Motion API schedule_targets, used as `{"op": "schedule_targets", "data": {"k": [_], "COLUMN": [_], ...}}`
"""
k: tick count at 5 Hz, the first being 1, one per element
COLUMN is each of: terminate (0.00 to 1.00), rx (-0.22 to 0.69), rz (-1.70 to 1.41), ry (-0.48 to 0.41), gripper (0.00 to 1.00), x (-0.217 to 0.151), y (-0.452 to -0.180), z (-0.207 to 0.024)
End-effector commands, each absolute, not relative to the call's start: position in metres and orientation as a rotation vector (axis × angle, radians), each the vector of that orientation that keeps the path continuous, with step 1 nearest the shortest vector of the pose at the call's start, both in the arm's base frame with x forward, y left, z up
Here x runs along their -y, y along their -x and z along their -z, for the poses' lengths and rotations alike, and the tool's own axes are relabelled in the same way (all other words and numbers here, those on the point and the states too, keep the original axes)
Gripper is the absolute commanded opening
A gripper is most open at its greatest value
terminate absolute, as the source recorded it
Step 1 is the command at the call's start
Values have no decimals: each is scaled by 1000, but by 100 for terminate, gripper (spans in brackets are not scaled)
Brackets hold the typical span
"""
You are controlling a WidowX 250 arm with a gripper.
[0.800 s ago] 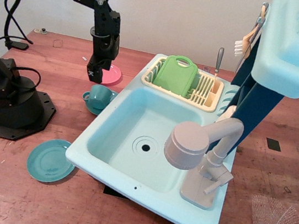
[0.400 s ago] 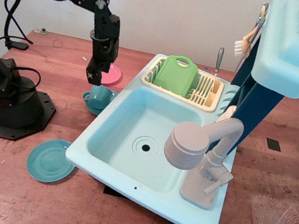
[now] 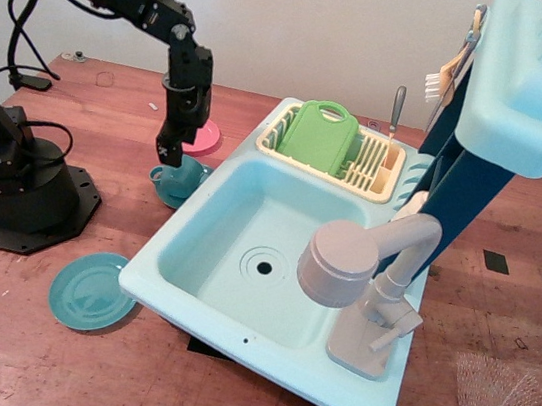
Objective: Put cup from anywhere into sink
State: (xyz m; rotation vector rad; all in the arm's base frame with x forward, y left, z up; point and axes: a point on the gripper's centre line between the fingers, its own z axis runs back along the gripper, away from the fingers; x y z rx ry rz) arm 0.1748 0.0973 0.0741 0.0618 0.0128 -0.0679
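Observation:
The small teal cup (image 3: 185, 180) stands upright on a teal saucer on the wooden table, just off the far left corner of the light-blue sink (image 3: 155, 271). The cup's handle points left. My gripper (image 3: 171, 157) hangs straight down from the black arm, its fingertips at the cup's rim. The fingers look slightly parted, with nothing held. The sink's basin, with its round drain (image 3: 261, 263), holds nothing. The grey faucet (image 3: 345, 263) stands at its near right.
A pink plate (image 3: 204, 138) lies just behind the gripper. A second teal saucer (image 3: 90, 291) lies left of the sink. A cream dish rack (image 3: 388, 162) with a green board (image 3: 317, 137) sits on the sink's far side. The black arm base (image 3: 22, 192) stands at the left.
My gripper has come down and a little to the left, from above the cup to its rim. The cup has not moved.

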Motion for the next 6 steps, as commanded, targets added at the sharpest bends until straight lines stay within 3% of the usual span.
{"op": "schedule_targets", "data": {"k": [1,2,3,4,6], "terminate": [0,0,0,0,0], "rx": [15,1,-2,-37,-50], "rz": [55,84,90,133,202], "ry": [-55,-18,-48,-57,-30], "gripper": [100,100,0,0,0], "x": [-105,-95,-90,-93,-84], "y": [-168,-176,-179,-192,-213], "z": [-45,-33,-44,-58,-58]}}
